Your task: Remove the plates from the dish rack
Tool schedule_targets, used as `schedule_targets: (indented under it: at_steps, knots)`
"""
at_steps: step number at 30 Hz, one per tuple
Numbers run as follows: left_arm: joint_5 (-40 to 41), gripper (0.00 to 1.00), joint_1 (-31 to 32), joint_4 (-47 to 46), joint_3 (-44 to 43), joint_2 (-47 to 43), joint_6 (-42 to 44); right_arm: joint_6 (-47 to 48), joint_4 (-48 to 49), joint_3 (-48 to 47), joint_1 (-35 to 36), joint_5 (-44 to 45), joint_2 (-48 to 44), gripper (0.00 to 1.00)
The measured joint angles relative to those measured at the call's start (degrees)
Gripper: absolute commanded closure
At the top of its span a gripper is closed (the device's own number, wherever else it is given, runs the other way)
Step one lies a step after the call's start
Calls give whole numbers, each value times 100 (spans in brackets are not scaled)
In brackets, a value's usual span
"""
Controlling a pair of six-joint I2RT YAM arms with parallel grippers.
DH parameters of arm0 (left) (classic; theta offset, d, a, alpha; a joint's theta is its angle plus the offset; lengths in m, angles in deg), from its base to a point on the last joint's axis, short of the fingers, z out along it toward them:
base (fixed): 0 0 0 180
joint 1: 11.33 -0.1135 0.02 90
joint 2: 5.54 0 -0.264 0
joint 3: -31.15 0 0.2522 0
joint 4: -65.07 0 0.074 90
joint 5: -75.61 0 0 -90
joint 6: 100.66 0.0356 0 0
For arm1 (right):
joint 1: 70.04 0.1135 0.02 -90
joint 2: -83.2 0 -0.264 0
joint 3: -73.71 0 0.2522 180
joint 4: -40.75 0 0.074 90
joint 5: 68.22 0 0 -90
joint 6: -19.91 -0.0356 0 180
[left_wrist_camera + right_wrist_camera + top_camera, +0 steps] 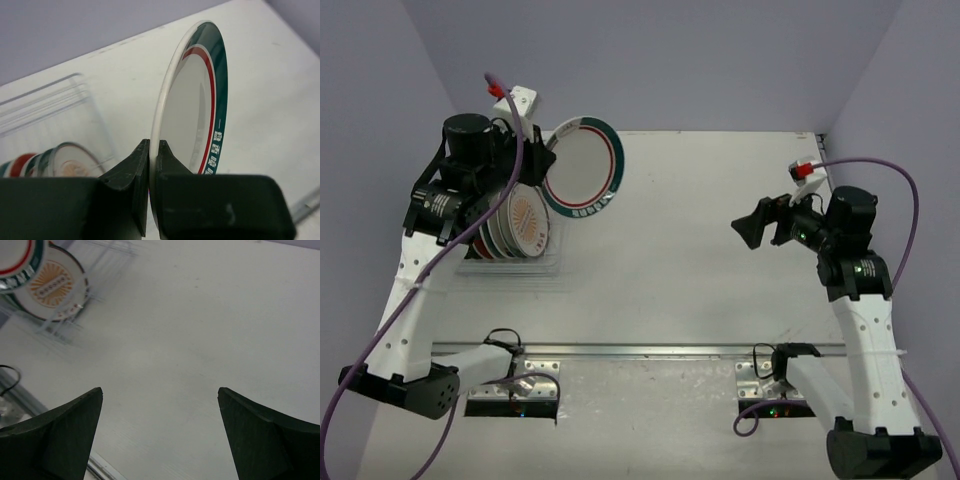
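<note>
Evidently early: left gripper (pixel 154 150) clenched on the green-rimmed plate (pixel 582 167), none set down, other plates (pixel 520 225) standing in the dish rack (pixel 510 266) beside it; right gripper (pixel 160 390) spread, empty.

Dish rack (pixel 510 262): you'll find it at the far left of the surface (pixel 700 260), beneath your left arm.
Racked plates (pixel 525 222): they stand on edge in the rack, one behind another.
Held plate (pixel 582 165): it is above the rack's far right corner, its rim between the fingers (pixel 131 172) of your left gripper (pixel 154 150).
Right gripper (pixel 748 225): it is over the surface's right half, well apart from the rack.
</note>
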Motion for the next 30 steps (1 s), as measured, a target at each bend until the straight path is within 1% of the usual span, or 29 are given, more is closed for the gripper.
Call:
schedule_targets:
  at_steps: [1, 4, 6, 9, 14, 15, 19, 21, 22, 25, 27, 28, 30]
  knots:
    - [-481, 100, 17, -13, 27, -36, -49, -99, 39, -186, 52, -327, 166, 4]
    - [-1568, 100, 41, -119, 136, -23, -161, -355, 249, -467, 336, -988, 568, 5]
    - [-2128, 100, 42, -273, 397, 54, -302, -521, 335, -456, 613, -1191, 783, 5]
    - [-2712, 100, 42, -271, 674, 273, -480, -921, 631, -311, 990, -1445, 1063, 7]
    - [-3236, 100, 42, -285, 895, 524, -570, -1497, 1099, -226, 1228, -1708, 1559, 10]
    - [-3305, 100, 44, -296, 921, 533, -566, -1528, 1160, -226, 1274, -1710, 1650, 13]
    - [-3458, 100, 84, -344, 1020, 549, -535, -1568, 1269, -228, 1524, -1722, 1992, 17]
    - [-3503, 100, 112, -360, 1060, 578, -524, -1556, 1272, -228, 1669, -1731, 2137, 22]
    - [-3519, 100, 121, -364, 1078, 599, -523, -1549, 1272, -228, 1740, -1735, 2208, 23]
    - [-3528, 100, 168, -358, 1128, 675, -512, -1531, 1267, -228, 1936, -1783, 2406, 32]
    - [-3527, 100, 189, -357, 1137, 726, -511, -1521, 1267, -228, 2037, -1803, 2477, 52]
    - [-3526, 100, 197, -357, 1138, 748, -510, -1515, 1270, -228, 2080, -1811, 2503, 59]
    - [-3519, 100, 216, -358, 1138, 767, -510, -1533, 1301, -233, 2179, -1822, 2552, 80]
